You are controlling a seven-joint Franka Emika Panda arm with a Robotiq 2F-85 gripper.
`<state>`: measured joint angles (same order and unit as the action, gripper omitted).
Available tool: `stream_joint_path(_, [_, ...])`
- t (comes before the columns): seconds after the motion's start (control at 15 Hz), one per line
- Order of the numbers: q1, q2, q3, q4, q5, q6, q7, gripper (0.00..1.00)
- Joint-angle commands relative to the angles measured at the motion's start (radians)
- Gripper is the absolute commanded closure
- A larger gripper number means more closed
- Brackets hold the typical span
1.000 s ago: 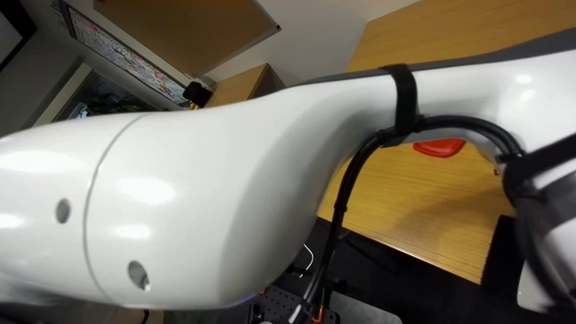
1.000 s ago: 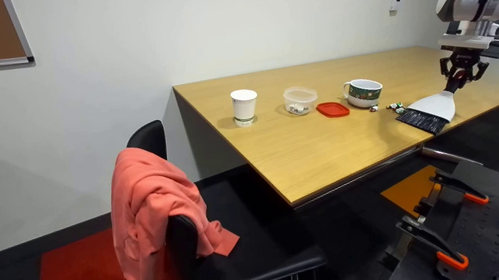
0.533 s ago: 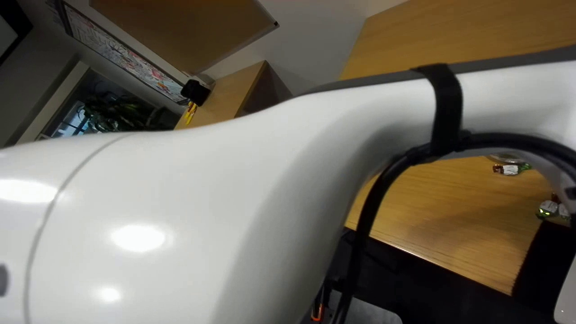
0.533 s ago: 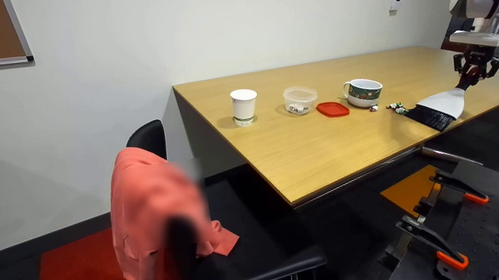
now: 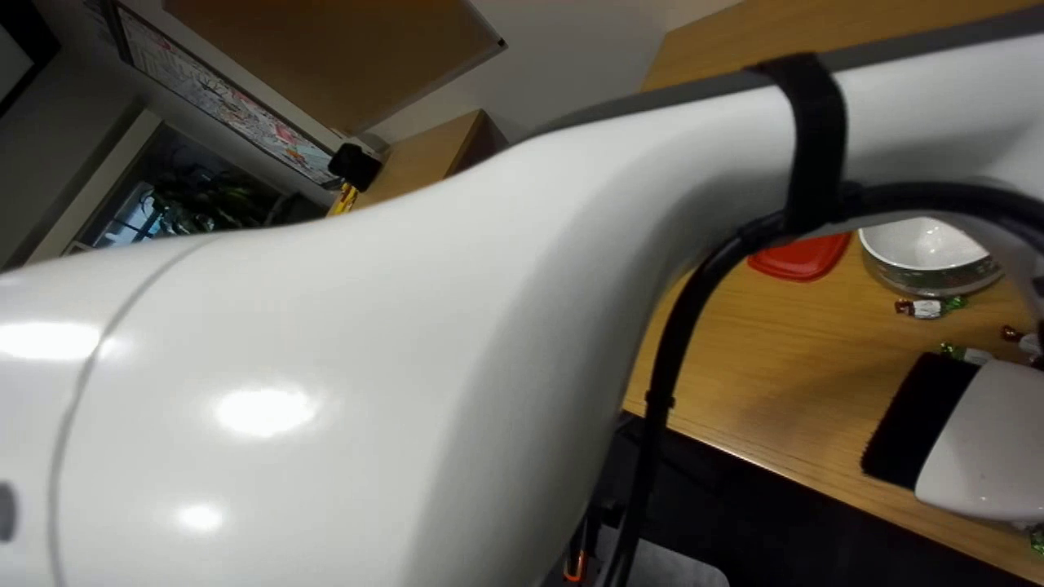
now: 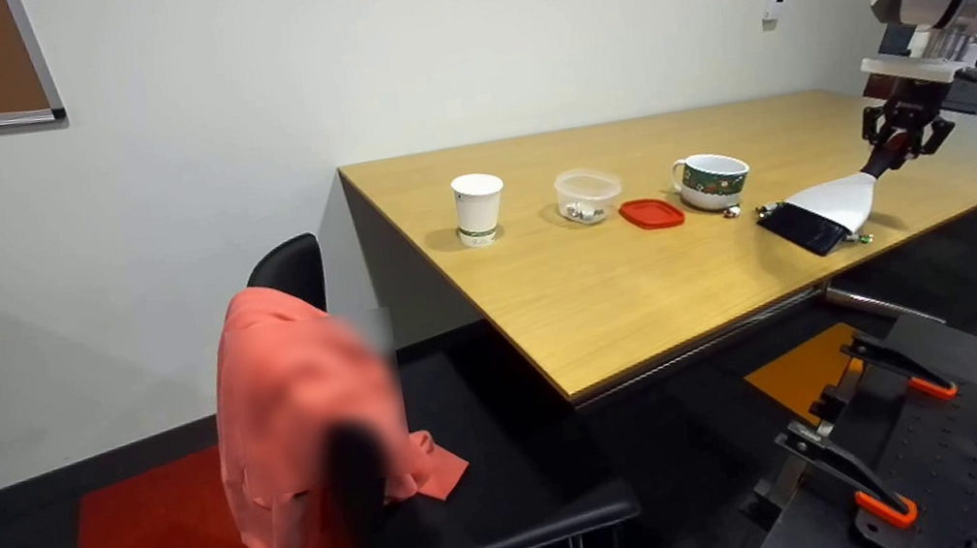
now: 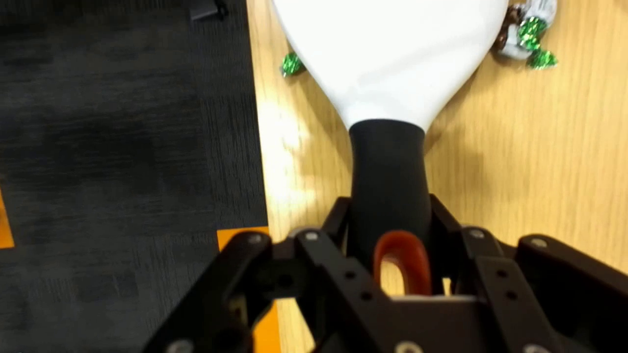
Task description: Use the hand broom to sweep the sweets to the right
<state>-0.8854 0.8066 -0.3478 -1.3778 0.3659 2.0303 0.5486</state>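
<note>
My gripper [image 7: 390,213] is shut on the black handle of the hand broom [image 7: 392,59]; the gripper [image 6: 906,127] also shows in an exterior view. The broom [image 6: 838,202] has a white head and black bristles, tilted down to the table; its head [image 5: 991,440] shows at the right of an exterior view. Wrapped sweets [image 7: 527,37] lie at the head's right edge in the wrist view. One green wrapper end [image 7: 292,64] pokes out at its left. One sweet [image 5: 928,308] lies apart, beside the mug. The broom hides parts of other sweets.
A green-patterned mug [image 6: 711,183], a red lid [image 6: 652,214], a clear tub [image 6: 588,196] and a paper cup [image 6: 478,210] stand on the wooden table [image 6: 609,294]. The table's front edge runs close beside the broom. The arm [image 5: 489,326] covers much of an exterior view.
The broom first moved slightly right, then back left and away from the table's front edge. A sweet now shows by the head's front-edge side. The red lid and mug are less covered by the arm.
</note>
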Motion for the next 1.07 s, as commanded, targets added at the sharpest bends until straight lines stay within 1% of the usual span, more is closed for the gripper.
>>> stream_joint_path(0.0, [-0.030,0.015,0.055,0.069,0.062,-0.142,0.043,0.86])
stream_joint_path(0.27, [-0.024,0.013,0.085,0.097,0.097,-0.282,0.067,0.86])
stream_joint_path(0.6, [0.021,0.003,0.110,0.094,0.090,-0.391,0.095,0.86])
stream_joint_path(0.8, [0.069,-0.018,0.114,0.042,0.093,-0.375,0.089,0.86])
stream_joint_path(0.93, [0.107,-0.038,0.118,-0.013,0.107,-0.327,0.076,0.86])
stream_joint_path(1.0, [0.118,-0.058,0.134,-0.062,0.113,-0.289,0.069,0.86])
